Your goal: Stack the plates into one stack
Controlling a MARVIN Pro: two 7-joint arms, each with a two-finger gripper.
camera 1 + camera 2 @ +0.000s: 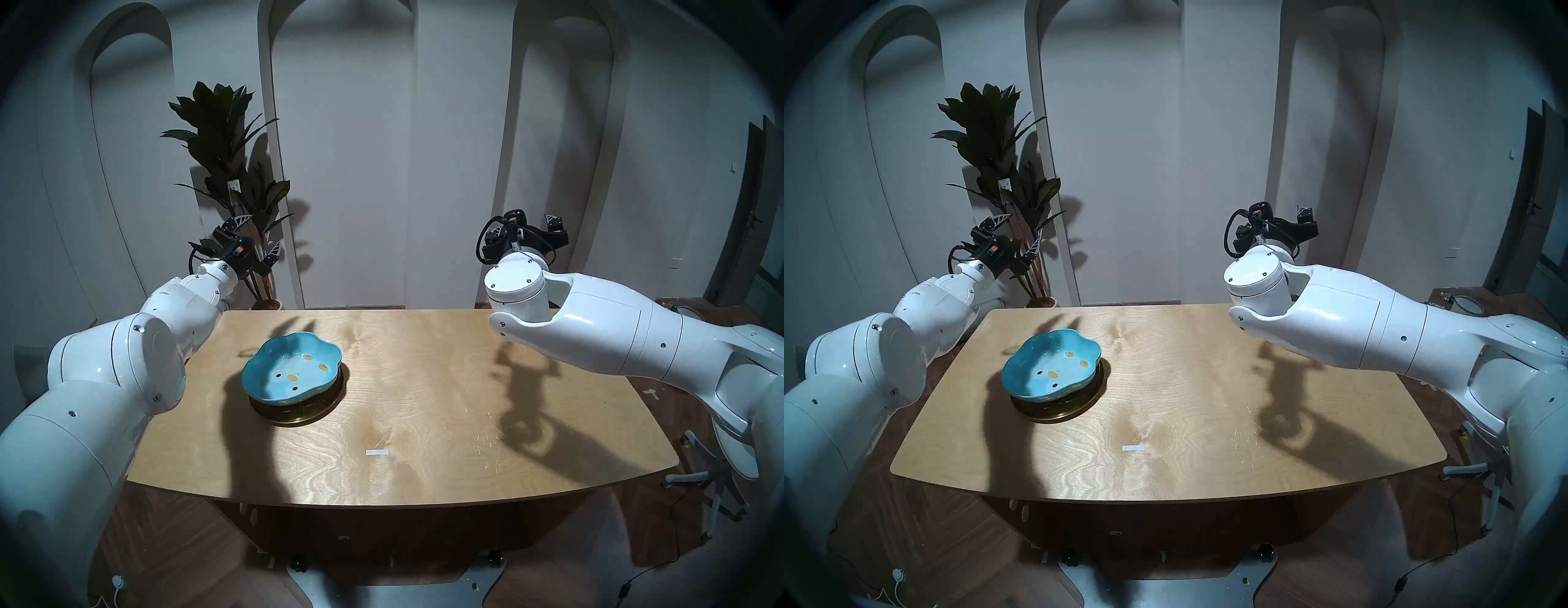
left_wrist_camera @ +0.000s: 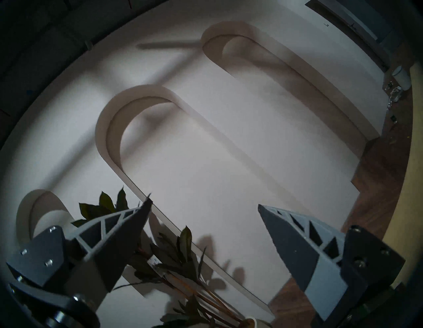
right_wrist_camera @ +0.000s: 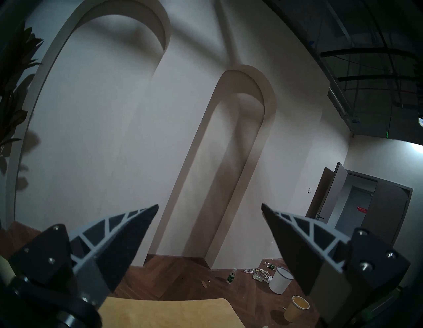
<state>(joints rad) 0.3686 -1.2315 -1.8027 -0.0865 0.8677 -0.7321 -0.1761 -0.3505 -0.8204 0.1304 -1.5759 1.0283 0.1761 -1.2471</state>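
The stack stands on the left half of the wooden table (image 1: 424,382). The light-blue lobed dish (image 1: 292,373) with yellow marks lies on top, also in the right head view (image 1: 1052,371). The gold metal plate (image 1: 297,420) shows as a rim underneath (image 1: 1055,417). The amber plate is hidden under the blue dish. My left gripper (image 1: 259,235) is open and empty, raised behind the table's far left corner, facing the wall (image 2: 204,203). My right gripper (image 1: 536,223) is open and empty, raised above the far right corner (image 3: 210,205).
A potted plant (image 1: 225,140) stands just behind the left gripper. A small white tape mark (image 1: 377,452) lies near the table's front. A paper cup (image 3: 296,308), a white bucket (image 3: 280,279) and bottles lie on the floor beyond the table's right end.
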